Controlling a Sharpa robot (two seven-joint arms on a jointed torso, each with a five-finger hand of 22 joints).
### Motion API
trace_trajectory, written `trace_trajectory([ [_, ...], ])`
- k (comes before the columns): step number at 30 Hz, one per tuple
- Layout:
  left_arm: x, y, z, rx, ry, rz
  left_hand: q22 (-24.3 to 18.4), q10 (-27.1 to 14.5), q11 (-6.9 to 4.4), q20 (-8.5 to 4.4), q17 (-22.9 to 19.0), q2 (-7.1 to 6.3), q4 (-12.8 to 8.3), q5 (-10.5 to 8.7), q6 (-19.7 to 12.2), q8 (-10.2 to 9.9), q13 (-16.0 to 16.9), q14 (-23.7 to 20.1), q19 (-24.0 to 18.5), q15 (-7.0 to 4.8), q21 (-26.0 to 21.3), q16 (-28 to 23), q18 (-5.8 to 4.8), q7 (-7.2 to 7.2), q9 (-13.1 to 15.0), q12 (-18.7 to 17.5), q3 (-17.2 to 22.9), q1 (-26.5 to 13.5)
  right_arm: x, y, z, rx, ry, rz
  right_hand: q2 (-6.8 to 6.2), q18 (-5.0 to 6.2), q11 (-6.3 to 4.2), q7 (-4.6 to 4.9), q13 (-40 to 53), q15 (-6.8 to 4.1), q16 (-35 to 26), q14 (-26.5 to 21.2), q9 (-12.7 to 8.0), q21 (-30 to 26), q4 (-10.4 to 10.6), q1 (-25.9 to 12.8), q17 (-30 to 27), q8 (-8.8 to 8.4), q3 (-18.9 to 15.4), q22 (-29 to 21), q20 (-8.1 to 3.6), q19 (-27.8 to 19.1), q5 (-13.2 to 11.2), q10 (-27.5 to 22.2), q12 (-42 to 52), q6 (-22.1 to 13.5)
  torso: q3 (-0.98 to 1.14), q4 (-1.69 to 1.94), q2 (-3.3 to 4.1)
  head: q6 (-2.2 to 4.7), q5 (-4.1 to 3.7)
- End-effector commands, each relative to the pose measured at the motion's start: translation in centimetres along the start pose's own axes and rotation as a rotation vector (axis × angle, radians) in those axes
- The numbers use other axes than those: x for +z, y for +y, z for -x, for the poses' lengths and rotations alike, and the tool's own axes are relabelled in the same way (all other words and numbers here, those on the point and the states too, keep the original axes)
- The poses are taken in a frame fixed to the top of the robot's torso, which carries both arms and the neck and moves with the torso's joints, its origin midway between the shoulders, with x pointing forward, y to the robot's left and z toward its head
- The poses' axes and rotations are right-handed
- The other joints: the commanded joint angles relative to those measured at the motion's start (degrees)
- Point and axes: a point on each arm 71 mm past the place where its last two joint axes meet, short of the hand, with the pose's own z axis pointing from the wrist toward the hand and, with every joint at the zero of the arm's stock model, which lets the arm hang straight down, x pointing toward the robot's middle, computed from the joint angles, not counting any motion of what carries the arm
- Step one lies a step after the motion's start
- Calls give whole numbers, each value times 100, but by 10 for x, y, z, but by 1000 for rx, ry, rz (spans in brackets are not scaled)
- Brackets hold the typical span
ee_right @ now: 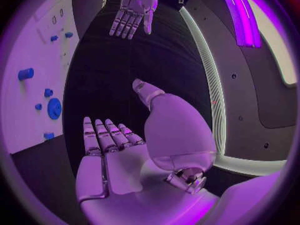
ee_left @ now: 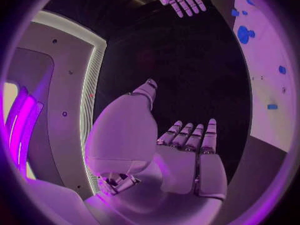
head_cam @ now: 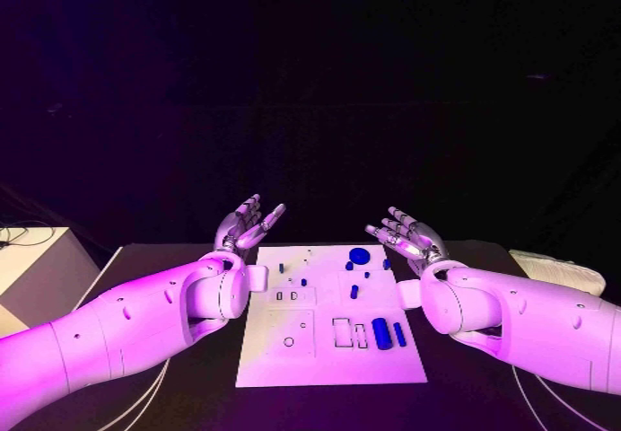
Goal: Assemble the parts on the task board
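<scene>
Black table (head_cam: 155,269) bears task board (head_cam: 324,359) with seemingly loose parts (head_cam: 380,332); both hands' fingers (head_cam: 266,220) released.

I see a black table (head_cam: 155,260) under purple light, darkness behind it, and a pale box (head_cam: 39,265) at the frame's left edge.

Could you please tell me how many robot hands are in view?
2. The left robot hand is open near the task board's far left corner; the right robot hand near its far right corner.
</scene>
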Motion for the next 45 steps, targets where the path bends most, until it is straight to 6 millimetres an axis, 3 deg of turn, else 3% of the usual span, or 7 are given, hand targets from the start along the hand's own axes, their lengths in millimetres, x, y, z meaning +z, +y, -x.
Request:
trace_trajectory([
  [1,3,-1,-9,-35,131,-22,13,37,71,94,15,-25,88,37,65,44,13,21,25,85,42,27,114,602,18,37,32,289,4,-1,-10,31,191,-31,-14,79,87,943,15,94,39,41,16,36,2,261,14,30,104,12,92,27,51,35,40,79,0,0,0,-1,0],
  [14,4,0,1,-46,170,2,73,345,223,118,89,92,77,35,225,117,49,311,270,157,157,104,88,735,84,82,-40,271,10,2,19,-158,203,27,-8,-10,172,955,77,189,249,916,209,322,-156,337,162,276,288,135,92,623,18,728,134,847,0,-4,11,-99,-13],
  [17,3,-1,4,-43,181,2,172,806,306,130,254,167,61,35,515,247,95,999,736,295,362,309,-46,798,191,157,-53,298,12,6,26,-249,193,69,-49,96,109,941,156,70,564,1988,382,873,-303,452,341,528,423,384,78,1918,103,1796,302,1577,-1,-6,18,-127,-23],
  [20,1,-2,7,-29,197,-4,554,2118,453,95,779,234,27,61,1159,539,216,3183,2629,29,1157,1138,191,844,412,419,-36,339,15,11,33,-348,193,109,-116,257,-7,898,212,-87,935,3191,557,1202,-415,506,528,793,572,489,65,2603,263,3041,463,2360,0,-8,14,-155,-26],
  [25,-2,-5,10,17,240,-14,766,4503,80,-4,1225,262,-71,22,3309,1556,451,4522,3563,-375,1737,1997,496,708,1052,1101,52,461,19,17,38,-501,214,159,-229,474,-247,731,229,-378,1281,4115,824,1565,-511,506,711,1266,836,595,-14,3268,298,4254,647,3803,-3,-12,17,-192,-36],
  [30,-7,-9,13,82,294,-23,1001,5482,-259,-326,1797,183,-84,49,3947,1817,557,5322,4187,-749,2275,2832,491,419,1196,1325,281,614,23,26,40,-675,256,196,-362,458,-433,575,216,-624,1417,4836,826,2033,-575,475,935,1315,1096,808,-281,3734,316,4952,502,4318,-10,-21,21,-247,-43],
  [45,-31,-42,14,103,401,-20,2135,5781,-410,-702,3529,-170,-65,39,4043,1893,731,5624,4378,-988,4088,5143,459,305,1514,1272,864,514,45,79,40,-1223,265,247,-641,474,-819,271,242,-1266,2513,7005,918,4530,-717,436,2293,1088,901,2393,-936,4506,390,5732,249,4852,-26,-40,366,-124,-142],
])
